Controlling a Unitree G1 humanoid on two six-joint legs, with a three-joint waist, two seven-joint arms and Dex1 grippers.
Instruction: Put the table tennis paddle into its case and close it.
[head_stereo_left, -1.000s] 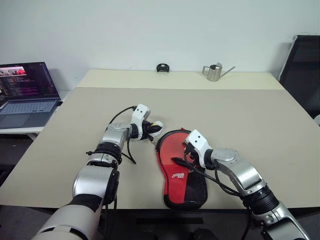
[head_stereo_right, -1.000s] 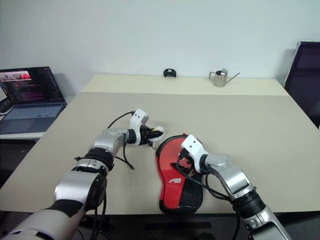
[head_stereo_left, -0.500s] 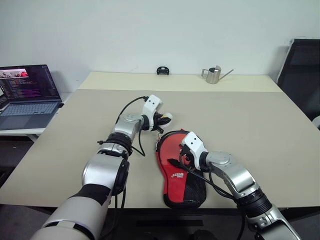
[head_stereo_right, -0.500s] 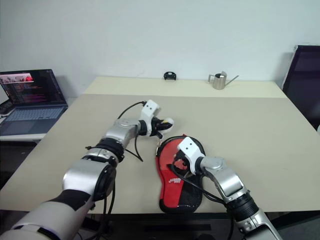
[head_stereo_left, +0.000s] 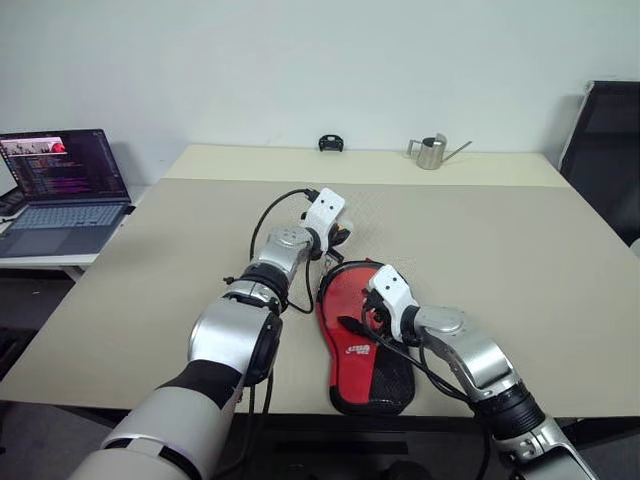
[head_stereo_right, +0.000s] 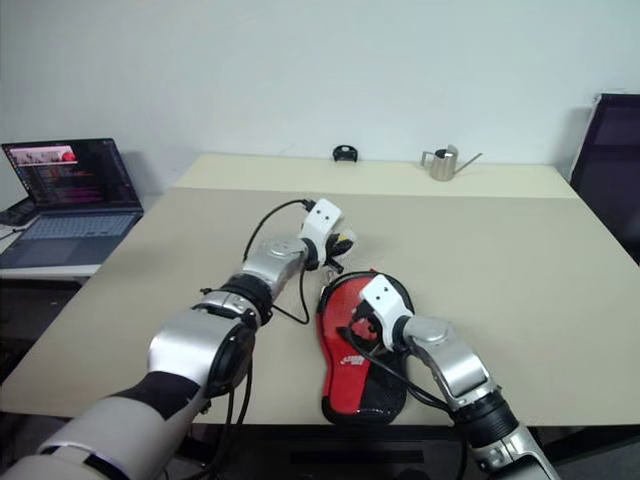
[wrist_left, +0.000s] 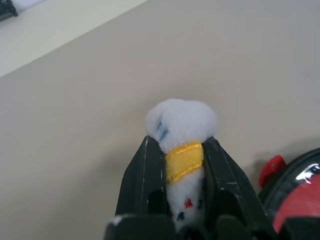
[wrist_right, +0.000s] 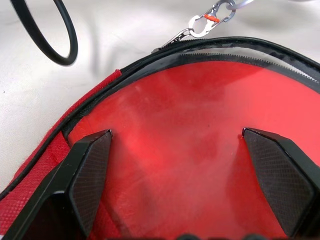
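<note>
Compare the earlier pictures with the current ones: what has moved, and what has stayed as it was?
The left claw, shut on the white plush charm, swung from left of the case to beyond its far end. The open right claw stayed over the case's red cover.

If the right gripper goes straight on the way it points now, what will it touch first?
Most likely the red cover of the table tennis paddle's case; the right gripper, fingers wide apart, points straight at it.
</note>
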